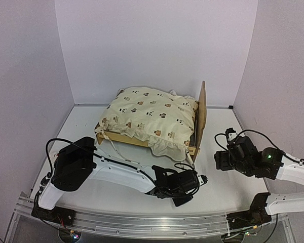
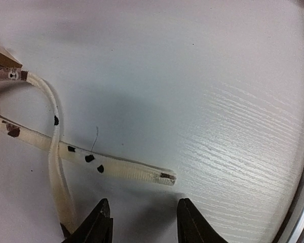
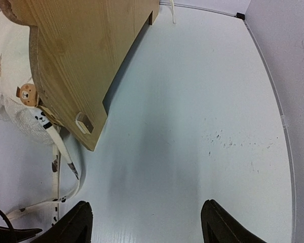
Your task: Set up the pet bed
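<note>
The pet bed (image 1: 200, 112) stands mid-table, its plywood headboard on the right; the headboard's back fills the upper left of the right wrist view (image 3: 86, 55). A cream animal-print quilt (image 1: 152, 117) covers it and hangs over the near rail. Cream tie strings (image 2: 116, 167) trail on the table from the near right corner. My left gripper (image 1: 202, 178) is open and empty, low over the table just near the string's end (image 2: 143, 223). My right gripper (image 1: 219, 157) is open and empty, right of the headboard (image 3: 144, 225). The pillow is out of view.
White walls close the table on the left, back and right. A metal rail (image 1: 142, 220) runs along the near edge. Black cables (image 1: 233, 134) loop off the right arm near the headboard.
</note>
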You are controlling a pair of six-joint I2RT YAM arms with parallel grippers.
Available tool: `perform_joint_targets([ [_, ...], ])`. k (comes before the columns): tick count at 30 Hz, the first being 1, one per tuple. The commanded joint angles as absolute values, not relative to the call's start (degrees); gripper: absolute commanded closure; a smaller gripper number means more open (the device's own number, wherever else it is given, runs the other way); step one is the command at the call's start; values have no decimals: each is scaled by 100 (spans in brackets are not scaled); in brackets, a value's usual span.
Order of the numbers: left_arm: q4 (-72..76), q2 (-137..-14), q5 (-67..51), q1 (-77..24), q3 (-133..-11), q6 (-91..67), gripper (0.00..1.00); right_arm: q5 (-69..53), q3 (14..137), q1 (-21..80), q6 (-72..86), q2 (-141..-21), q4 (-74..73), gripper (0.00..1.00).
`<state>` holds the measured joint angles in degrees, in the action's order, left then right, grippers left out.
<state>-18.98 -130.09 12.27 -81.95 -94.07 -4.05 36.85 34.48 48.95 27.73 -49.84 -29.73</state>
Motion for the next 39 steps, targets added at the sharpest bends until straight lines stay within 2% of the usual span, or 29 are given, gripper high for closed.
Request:
perform_joint_targets([
  [1,-1539,-12647,1276,-8178,-9308,-361,56,3980,3682,4934,2686,-5034,-3146,25],
  [24,-1611,-13170,1222,-8186,-9924,-209,61,3864,3577,4936,2729,-5033,-3144,25],
  [33,-1600,-13206,1271,-8181,-9733,-248,59,3896,3600,4934,2680,-4995,-3146,25],
  [39,-1624,-13326,1297,-8175,-9774,-234,63,3865,3638,4932,2681,-5069,-3146,25],
])
